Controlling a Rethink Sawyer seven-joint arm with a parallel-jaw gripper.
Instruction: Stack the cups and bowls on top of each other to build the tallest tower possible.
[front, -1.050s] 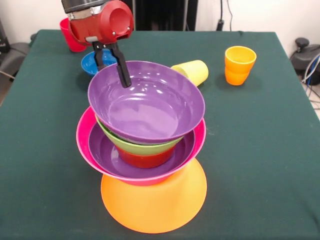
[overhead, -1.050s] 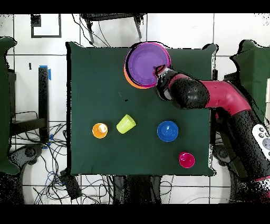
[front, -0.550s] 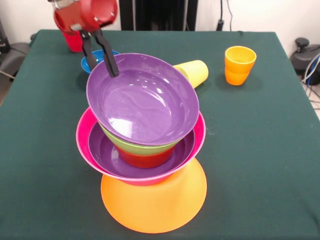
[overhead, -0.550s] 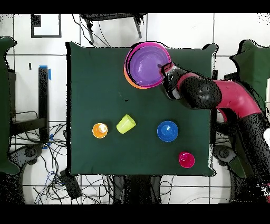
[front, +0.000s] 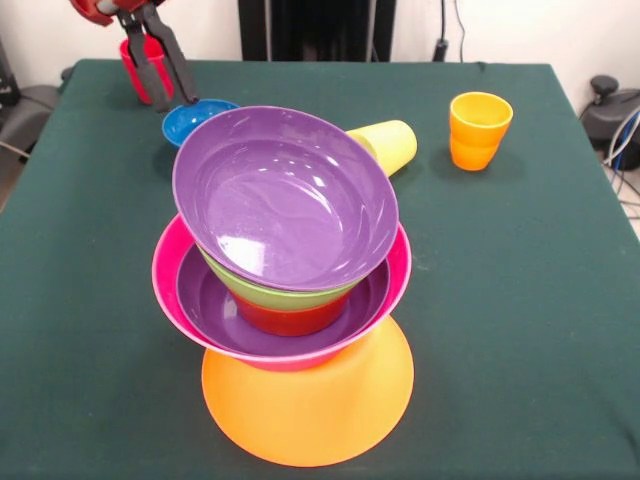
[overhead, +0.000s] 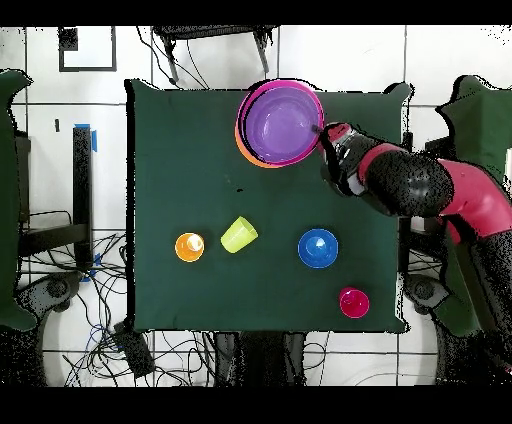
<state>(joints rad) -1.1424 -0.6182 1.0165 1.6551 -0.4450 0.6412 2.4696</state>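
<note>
The tower stands near the front edge on an upturned orange bowl (front: 310, 410), which carries a hot pink bowl (front: 168, 285), a purple bowl (front: 205, 305), a red-orange bowl (front: 290, 322) and a lime green bowl (front: 270, 293). A second purple bowl (front: 285, 195) lies tilted on top; from overhead the tower (overhead: 280, 123) is by the table's far edge. My gripper (front: 176, 97) hangs open and empty high up, left of the tower and clear of it. In the overhead view the gripper (overhead: 326, 134) sits beside the tower's rim.
A red cup (front: 140, 75) stands at the far left corner behind the gripper. A pale yellow cup (front: 390, 145) lies on its side behind the tower. An orange cup (front: 478, 130) stands upright at the far right. The green table (front: 520, 300) ends close to the tower's base.
The gripper let go of the top purple bowl's rim and rose away to the left in the front view. That bowl settled tilted on the tower.
</note>
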